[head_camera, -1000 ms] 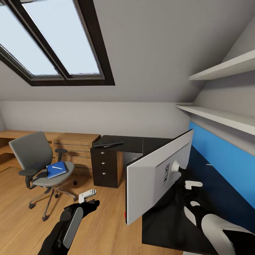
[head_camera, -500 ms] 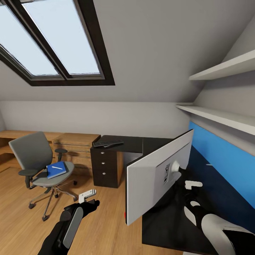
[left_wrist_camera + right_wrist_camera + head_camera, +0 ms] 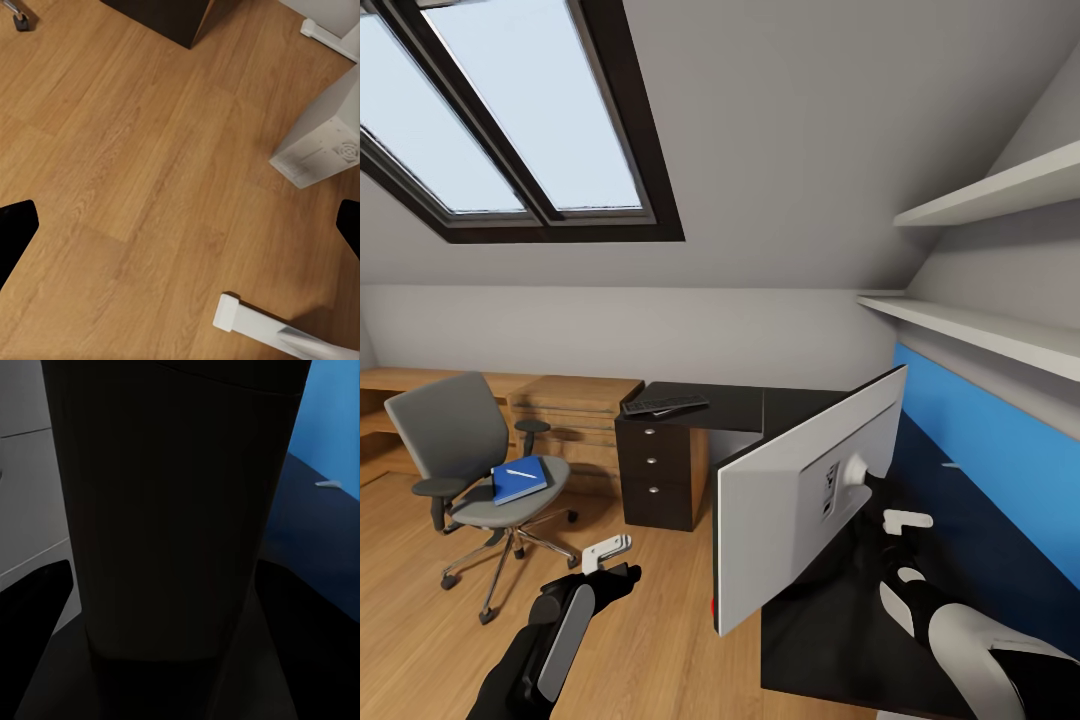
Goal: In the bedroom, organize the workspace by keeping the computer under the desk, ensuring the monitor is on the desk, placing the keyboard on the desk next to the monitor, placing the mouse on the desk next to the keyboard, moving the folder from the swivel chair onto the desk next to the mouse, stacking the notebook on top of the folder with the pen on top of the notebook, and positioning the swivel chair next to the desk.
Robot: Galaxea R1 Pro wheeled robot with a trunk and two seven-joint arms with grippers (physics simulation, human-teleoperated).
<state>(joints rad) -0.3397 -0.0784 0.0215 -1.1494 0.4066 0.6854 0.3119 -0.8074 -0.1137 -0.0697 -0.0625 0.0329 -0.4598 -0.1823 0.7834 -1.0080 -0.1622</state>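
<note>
The white-backed monitor (image 3: 810,500) stands on the black desk (image 3: 820,640), its back toward me. My right gripper (image 3: 906,520) is just behind it at the stand (image 3: 172,510), which looms dark between the fingers; their grip is unclear. My left gripper (image 3: 606,553) hangs open over the wooden floor (image 3: 135,165), with the white computer tower (image 3: 319,142) beside it. The grey swivel chair (image 3: 470,450) stands away from the desk at the left and carries a flat blue folder or notebook (image 3: 520,480) with a pen (image 3: 520,472) on top. The keyboard (image 3: 665,404) lies on the desk's far end.
A dark drawer unit (image 3: 660,470) stands under the desk's far end. Wooden furniture (image 3: 570,400) lines the back wall behind the chair. White shelves (image 3: 980,330) jut out above the blue wall panel (image 3: 1000,450). A small pale object (image 3: 950,465) lies on the desk by that panel.
</note>
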